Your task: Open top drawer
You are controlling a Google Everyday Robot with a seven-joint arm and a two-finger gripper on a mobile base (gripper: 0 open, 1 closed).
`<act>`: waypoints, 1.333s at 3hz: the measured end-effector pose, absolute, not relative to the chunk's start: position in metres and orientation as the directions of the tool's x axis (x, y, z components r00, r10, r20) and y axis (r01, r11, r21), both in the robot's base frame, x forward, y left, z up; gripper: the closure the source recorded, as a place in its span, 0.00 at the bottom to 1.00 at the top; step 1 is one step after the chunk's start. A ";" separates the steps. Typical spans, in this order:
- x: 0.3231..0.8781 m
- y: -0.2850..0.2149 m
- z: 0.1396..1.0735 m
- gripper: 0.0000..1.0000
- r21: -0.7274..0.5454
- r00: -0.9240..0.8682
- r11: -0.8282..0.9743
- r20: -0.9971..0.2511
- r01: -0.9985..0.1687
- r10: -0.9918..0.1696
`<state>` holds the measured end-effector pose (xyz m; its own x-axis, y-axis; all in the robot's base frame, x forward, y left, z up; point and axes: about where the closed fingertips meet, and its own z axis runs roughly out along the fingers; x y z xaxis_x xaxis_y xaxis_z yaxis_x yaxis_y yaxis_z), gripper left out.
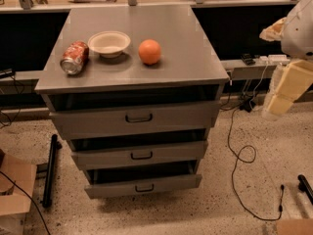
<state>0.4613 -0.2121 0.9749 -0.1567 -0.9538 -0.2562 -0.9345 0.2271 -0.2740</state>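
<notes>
The top drawer (98,121) is the widest grey drawer of a grey metal cabinet (161,28) in the middle of the view. Its tall flat front carries a small dark loop handle (139,117) at the centre. The drawer stands out a little, with a dark gap above its front. Two narrower grey drawers (102,156) (112,187) below it also stand out a little. My gripper is in view. Its white hand and beige finger show at the right edge, apart from the cabinet.
On the cabinet top lie a red soda can (75,58) on its side, a white bowl (109,43) and an orange (149,52). A black cable (234,151) loops on the floor at right. A black bar (50,170) and a cardboard box (14,187) are at left.
</notes>
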 end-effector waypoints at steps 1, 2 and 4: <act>0.462 -0.210 0.973 0.00 -0.274 -0.152 0.226 -0.267 -0.935 -0.952; 0.463 -0.198 0.958 0.00 -0.265 -0.115 0.211 -0.335 -0.941 -0.935; 0.479 -0.171 0.905 0.00 -0.224 -0.052 0.178 -0.476 -0.958 -0.878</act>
<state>0.4791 -0.1706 0.9051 -0.0522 -0.8780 -0.4758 -0.9581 0.1784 -0.2241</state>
